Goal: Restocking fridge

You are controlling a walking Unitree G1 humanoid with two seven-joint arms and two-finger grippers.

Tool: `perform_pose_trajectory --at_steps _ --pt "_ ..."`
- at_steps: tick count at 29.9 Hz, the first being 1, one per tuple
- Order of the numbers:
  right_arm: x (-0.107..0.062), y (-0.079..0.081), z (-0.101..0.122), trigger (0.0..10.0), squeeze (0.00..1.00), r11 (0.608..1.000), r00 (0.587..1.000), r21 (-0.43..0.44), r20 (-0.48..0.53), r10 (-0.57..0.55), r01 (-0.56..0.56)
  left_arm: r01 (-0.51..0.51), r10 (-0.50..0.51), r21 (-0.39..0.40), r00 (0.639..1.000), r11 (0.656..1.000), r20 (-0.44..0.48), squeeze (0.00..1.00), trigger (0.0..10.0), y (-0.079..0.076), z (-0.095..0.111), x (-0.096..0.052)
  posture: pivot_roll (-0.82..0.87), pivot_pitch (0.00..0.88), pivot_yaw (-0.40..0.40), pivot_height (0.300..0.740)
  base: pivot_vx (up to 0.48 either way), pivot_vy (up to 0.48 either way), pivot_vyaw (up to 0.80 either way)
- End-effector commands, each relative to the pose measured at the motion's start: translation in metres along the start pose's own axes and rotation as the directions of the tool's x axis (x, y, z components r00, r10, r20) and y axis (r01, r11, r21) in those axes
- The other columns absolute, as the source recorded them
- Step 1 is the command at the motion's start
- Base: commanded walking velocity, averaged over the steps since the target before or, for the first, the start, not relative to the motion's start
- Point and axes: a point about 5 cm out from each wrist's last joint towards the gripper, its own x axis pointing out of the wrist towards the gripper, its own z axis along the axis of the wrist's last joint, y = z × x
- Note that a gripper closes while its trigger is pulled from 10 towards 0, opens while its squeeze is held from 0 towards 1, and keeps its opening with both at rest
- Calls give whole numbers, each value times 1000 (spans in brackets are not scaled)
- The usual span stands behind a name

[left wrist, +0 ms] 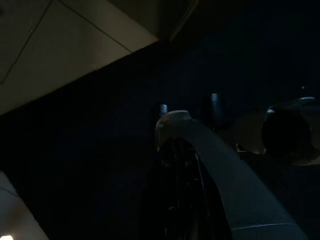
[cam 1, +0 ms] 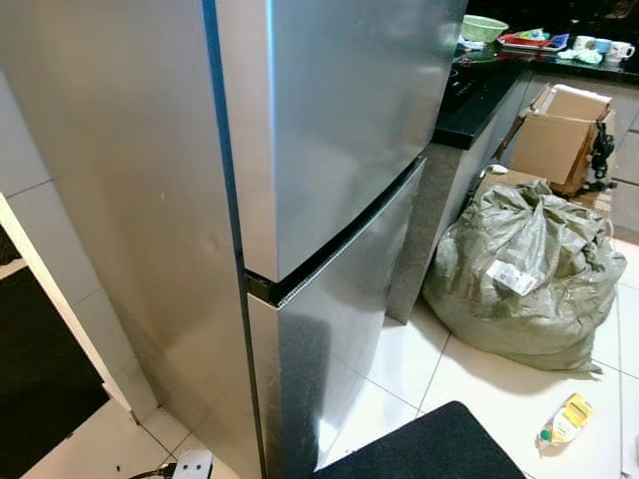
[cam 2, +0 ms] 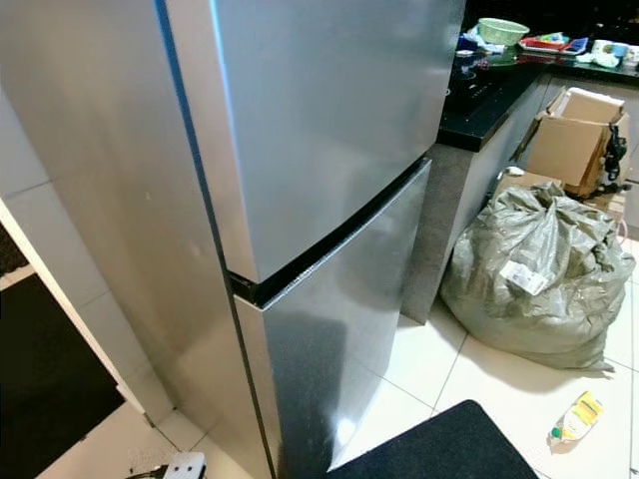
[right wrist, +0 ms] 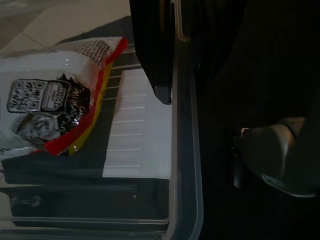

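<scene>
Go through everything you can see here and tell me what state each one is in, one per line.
Fridge upper door: shut.
Fridge lower door: shut.
Grey sack: bulging full, on the floor by the counter.
Cardboard box: flaps open.
Small bottle: lying on its side on the tiles.
Snack packet: sealed as far as visible, lying in a clear bin.

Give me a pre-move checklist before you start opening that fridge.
1. Fridge in front: ok, it stands close ahead.
2. Doors shut: ok, upper and lower door both closed; nothing loaded yet.
3. Door handle found: cannot tell, no handle is visible on the faces.
4. Floor in the door's swing: not ok, a grey sack and a small bottle lie on the tiles to the right.
5. Stock at hand: ok, a snack packet lies in a clear bin by the right gripper.
6. Left gripper free: cannot tell, its view is too dark.
</scene>
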Motion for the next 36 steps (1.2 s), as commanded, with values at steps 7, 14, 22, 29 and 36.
perform_pose_trajectory --at_steps 7,14,22,29,36 --pt "0 1 3 10000 0 1000 1000 -1 12 1 -1 -9 9 -4 1000 1000 -15 0 10000 1 -3 0 -24 0 -27 740 -346 0 0" --pt "1 2 5 10000 0 1000 1000 -4 15 5 -5 -8 9 7 1000 1000 -12 0 10000 1 -2 0 -23 0 -28 740 -322 0 0" --pt "1 3 5 10000 0 1000 1000 -1 14 10 -10 -8 8 10 1000 1000 -13 0 10000 1 -2 0 -23 0 -27 740 -309 0 0" --pt "1 4 5 10000 0 1000 1000 2 14 16 -16 -5 5 6 1000 1000 -6 0 10000 1 -1 0 -24 0 -26 740 -212 0 0" --pt "1 4 6 10000 0 1000 1000 3 17 19 -19 -6 6 6 1000 1000 2 0 10000 1 0 0 -25 0 -27 740 0 0 0"
